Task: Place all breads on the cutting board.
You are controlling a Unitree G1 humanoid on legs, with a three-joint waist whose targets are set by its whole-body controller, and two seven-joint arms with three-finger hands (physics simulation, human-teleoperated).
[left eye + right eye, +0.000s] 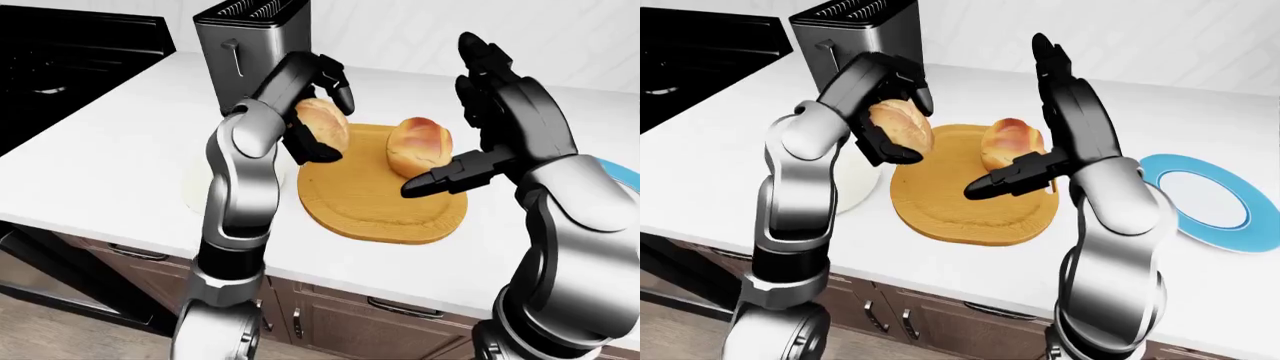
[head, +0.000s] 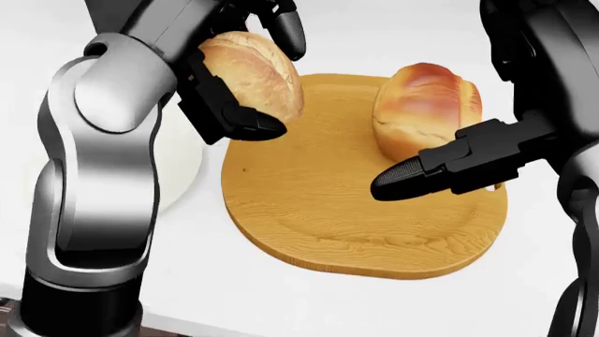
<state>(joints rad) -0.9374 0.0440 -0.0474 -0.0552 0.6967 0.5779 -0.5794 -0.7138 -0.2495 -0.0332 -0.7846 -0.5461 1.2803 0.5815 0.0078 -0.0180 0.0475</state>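
Holding bread roll (image 2: pixel 251 74) clamped in left robot hand (image 2: pixel 245 76), above left edge of cutting board (image 2: pixel 346 217); free board area lies down-right; second loaf (image 2: pixel 426 105) already on board; right robot hand (image 2: pixel 449 168) open, empty

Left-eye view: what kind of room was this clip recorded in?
Most likely a simulated home kitchen: a white countertop over brown wooden cabinet doors with metal handles, a dark metal toaster standing at its top edge, and a black sink at the view's left.
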